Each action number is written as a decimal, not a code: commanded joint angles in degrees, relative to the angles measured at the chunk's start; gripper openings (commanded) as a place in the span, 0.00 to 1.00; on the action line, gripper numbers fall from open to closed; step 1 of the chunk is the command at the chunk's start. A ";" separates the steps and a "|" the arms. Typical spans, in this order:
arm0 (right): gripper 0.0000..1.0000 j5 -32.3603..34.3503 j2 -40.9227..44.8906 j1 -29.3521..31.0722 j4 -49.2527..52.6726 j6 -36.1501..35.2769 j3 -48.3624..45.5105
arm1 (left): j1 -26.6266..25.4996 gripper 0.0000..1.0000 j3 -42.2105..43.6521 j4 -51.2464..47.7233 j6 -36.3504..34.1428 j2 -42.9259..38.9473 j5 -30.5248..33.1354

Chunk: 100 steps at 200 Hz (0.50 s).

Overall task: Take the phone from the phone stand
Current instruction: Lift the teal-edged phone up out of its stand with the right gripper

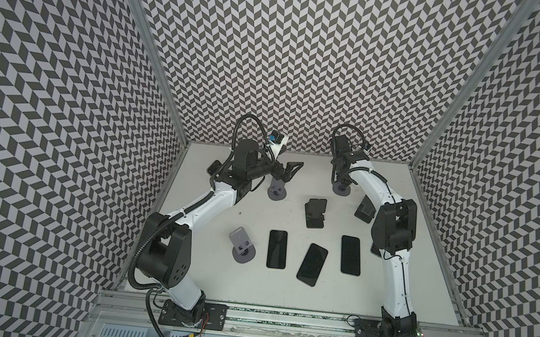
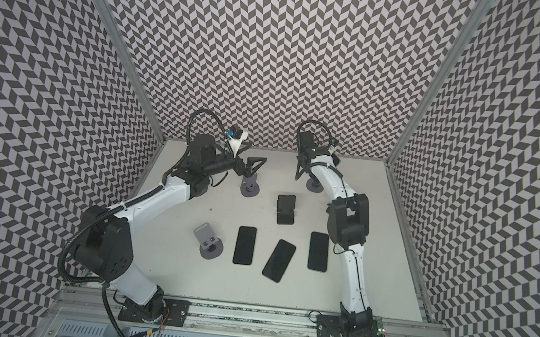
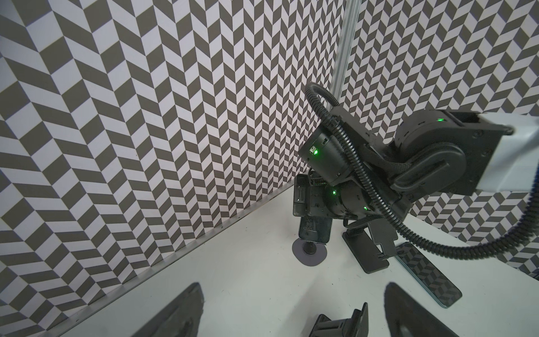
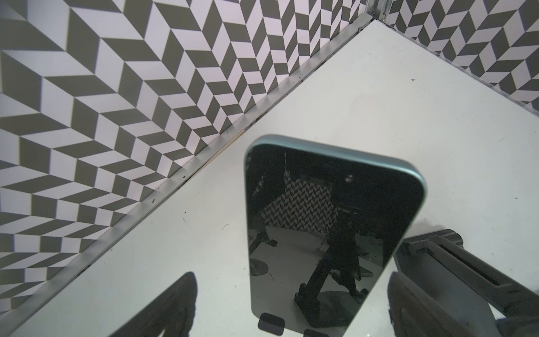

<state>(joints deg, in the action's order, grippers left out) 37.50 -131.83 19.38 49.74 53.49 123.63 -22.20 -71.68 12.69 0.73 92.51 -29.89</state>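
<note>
Fingers [image 4: 175, 309] of the right hand [image 4: 291, 275] occupy the lower corners of the right wrist view, spread wide, one on each side of the phone [image 4: 320, 233]. A clear gap shows at the finger in the lower left of that frame. Contact at the opposite finger cannot be determined. The phone stands upright, screen dark, with its lower edge seated in the phone stand [image 3: 316, 258], a grey unit on a round base. In both top views this stand sits at the upper right of the desk [image 1: 249, 287], near the rear wall, with the phone hidden beneath the right arm.

Left hand [image 3: 291, 287]: jaws apart, holding nothing, positioned above an empty grey stand [image 1: 275, 192] left of upper centre in both top views.

Three further phones [image 1: 312, 264] lie flat, side by side, at lower centre. A second grey stand [image 1: 241, 245] sits just left of them. Two black stands [image 1: 315, 213] occupy the centre and centre right.
</note>
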 commanded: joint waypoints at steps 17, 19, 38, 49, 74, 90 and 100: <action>1.00 1.92 -1.54 -0.65 -0.54 1.34 1.52 | 0.12 0.96 0.05 0.71 -0.21 -1.32 -1.97; 1.00 1.93 -1.58 -0.65 -0.59 1.37 1.46 | 0.13 0.96 0.05 0.75 -0.21 -1.36 -1.98; 1.00 1.75 -1.67 -1.07 -0.77 1.22 1.42 | 0.13 0.96 -0.05 0.84 -0.03 -1.30 -2.10; 1.00 1.46 -1.85 -1.31 -1.08 0.87 1.42 | 0.13 0.96 -0.04 0.92 0.06 -1.29 -2.10; 1.00 1.04 -2.28 -1.61 -1.60 0.65 1.36 | 0.07 0.96 0.13 1.13 0.23 -1.31 -2.08; 1.00 0.81 -2.54 -1.75 -2.10 0.16 1.43 | 0.09 0.96 0.14 1.26 0.28 -1.41 -2.10; 1.00 0.76 -2.69 -1.79 -2.44 -0.08 1.39 | 0.12 0.96 0.22 1.29 0.32 -1.45 -2.10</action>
<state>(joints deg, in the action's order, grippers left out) 37.71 -132.86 17.87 49.28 53.49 123.66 -22.20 -71.68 12.78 1.08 92.51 -31.18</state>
